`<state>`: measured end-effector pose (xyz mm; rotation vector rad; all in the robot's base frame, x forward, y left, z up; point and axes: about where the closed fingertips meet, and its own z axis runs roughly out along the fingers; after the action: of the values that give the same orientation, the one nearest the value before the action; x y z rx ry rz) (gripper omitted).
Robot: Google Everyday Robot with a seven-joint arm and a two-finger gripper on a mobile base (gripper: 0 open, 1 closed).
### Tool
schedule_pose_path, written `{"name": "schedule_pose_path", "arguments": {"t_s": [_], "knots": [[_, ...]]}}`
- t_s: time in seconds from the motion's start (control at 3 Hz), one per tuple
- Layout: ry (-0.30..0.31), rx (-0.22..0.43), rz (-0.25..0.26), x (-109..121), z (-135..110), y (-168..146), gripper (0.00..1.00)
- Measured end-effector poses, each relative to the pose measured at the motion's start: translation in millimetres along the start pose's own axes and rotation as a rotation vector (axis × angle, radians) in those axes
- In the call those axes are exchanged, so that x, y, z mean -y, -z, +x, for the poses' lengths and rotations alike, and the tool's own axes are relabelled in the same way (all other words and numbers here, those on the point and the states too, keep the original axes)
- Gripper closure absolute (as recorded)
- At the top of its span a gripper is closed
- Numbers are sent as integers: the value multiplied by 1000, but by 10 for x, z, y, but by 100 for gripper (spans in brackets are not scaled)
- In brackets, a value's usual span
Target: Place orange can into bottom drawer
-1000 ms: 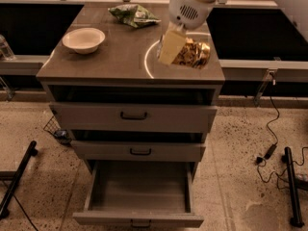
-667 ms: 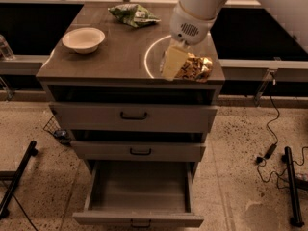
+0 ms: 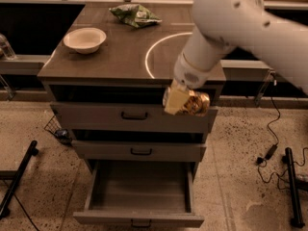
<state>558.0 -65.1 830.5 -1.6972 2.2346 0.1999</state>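
Observation:
My gripper [image 3: 185, 102] is shut on the orange can [image 3: 196, 103] and holds it on its side in the air, in front of the top drawer's right end and off the cabinet top. The can shows orange-tan mottled print. The bottom drawer [image 3: 139, 219] stands pulled open below, its grey inside bare, its dark handle at the front edge. The can hangs above and to the right of the drawer's opening. My white arm reaches in from the upper right.
A white bowl [image 3: 85, 39] sits on the cabinet top [image 3: 120, 61] at the left. A green snack bag [image 3: 134, 14] lies at the back. Two shallower drawers [image 3: 134, 115] are closed. Black stands and cables lie on the floor on both sides.
My gripper has carried the orange can off the cabinet top, forward and down, to the front of the top drawer. The bowl, the bag and the drawers have not moved.

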Motion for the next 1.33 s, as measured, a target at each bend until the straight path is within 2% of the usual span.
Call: {"name": "schedule_pose_path", "arguments": {"t_s": [0.33,0.67,1.0,1.33], "knots": [[3,28,-22,-174,360,-644,100],[10,58,-66,-332,640,-1224,100],[10,58,-66,-332,640,-1224,100],[-41,77,-127,-415,842,-1638,100]]}}
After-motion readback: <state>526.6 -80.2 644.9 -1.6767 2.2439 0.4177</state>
